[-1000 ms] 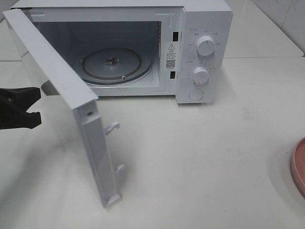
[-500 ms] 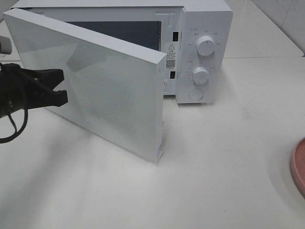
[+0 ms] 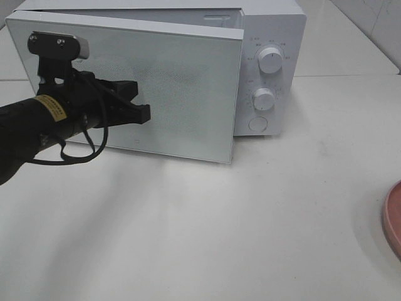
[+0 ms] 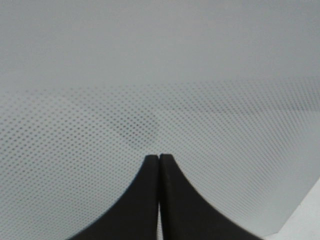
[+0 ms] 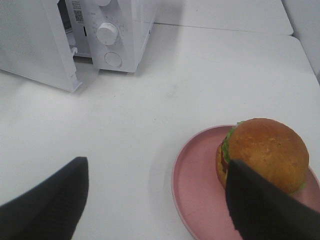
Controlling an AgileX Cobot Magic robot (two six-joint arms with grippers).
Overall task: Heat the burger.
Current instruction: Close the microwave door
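L gripper (image 3: 143, 103), jaws shut & empty, presses microwave door (image 3: 188, 81) nearly closed; R gripper (image 5: 157, 200) wide open, empty, above burger (image 5: 262, 155) on pink plate (image 5: 192, 200). Door likely needs reopening to load burger.

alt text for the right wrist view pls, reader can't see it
A burger sits on a pink plate on a white table, seen beyond the right-hand dark finger of the open right gripper. Farther off stands a white microwave, its door not quite closed.
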